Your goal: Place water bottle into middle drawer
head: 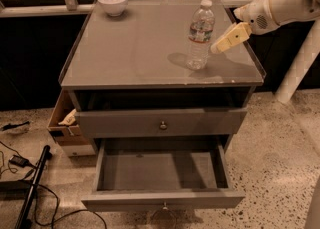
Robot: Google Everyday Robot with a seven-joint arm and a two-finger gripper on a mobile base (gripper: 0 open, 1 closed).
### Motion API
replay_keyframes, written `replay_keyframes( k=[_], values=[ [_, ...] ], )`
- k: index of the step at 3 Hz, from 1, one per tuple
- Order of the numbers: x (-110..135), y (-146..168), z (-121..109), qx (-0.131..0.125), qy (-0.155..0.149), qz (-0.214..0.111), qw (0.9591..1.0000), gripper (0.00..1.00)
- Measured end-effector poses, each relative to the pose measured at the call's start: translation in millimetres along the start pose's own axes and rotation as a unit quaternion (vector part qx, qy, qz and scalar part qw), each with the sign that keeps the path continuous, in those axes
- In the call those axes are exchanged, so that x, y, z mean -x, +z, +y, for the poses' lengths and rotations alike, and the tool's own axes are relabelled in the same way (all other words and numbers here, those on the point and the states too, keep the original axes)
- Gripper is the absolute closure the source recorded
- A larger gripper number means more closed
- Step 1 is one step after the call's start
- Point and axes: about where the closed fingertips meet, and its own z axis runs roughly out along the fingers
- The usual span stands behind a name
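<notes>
The water bottle (200, 34) stands upright on the right half of the grey cabinet top (135, 48); it is clear, with a white cap and a paper label. My gripper (227, 39) hovers just to the bottle's right at label height, close to it but apart, on the white arm reaching in from the upper right. The middle drawer (162, 173) is pulled out at the bottom front. Its flat grey floor is bare and its round knob (164, 205) sits mid-front.
A white bowl (112, 2) sits at the top's back left corner. Above the open drawer is a shut knobbed drawer (163, 123). A brown cardboard box (65, 123) stands left of the cabinet. Cables and a dark pole (30, 188) lie on the floor at lower left.
</notes>
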Motion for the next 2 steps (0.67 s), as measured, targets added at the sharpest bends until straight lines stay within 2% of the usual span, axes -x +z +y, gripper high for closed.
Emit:
replay_keyframes(
  k=[2],
  values=[
    [21.2, 28.7, 7.8, 0.028, -0.01, -0.044, 0.9986, 0.0]
  ],
)
